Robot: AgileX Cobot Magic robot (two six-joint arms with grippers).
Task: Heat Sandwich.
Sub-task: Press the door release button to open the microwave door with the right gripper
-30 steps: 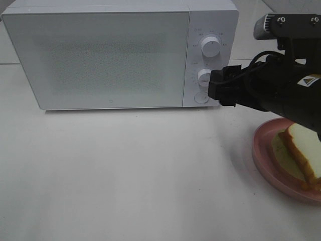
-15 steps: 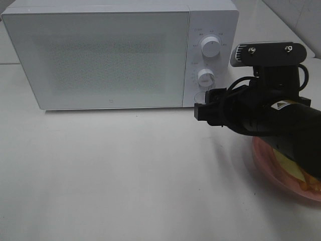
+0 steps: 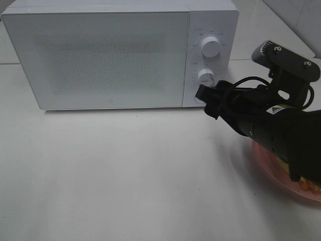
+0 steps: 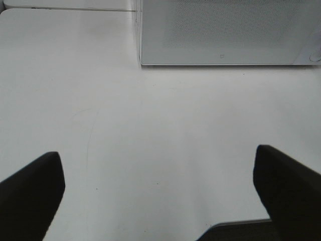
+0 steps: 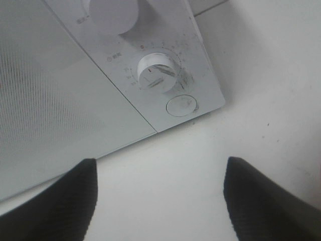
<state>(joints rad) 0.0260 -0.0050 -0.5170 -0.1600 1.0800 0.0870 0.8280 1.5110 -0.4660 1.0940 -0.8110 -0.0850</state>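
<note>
— So, where's the sandwich point(image 3: 306, 187)?
— On the pink plate point(image 3: 263, 163) at the bench's point(image 3: 125, 175) right, mostly hidden under the right arm point(image 3: 271, 128).
— Jaws?
— Both pairs released, empty: right jaws near the microwave's point(image 3: 100, 55) round button point(image 5: 181, 105), left jaws above the bench before its door.

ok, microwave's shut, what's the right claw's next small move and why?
Probably nudge the right claw forward so it presses the round button below the lower dial. The microwave door is closed, the claw is open and aimed near that button, and the plate sits outside.
</note>
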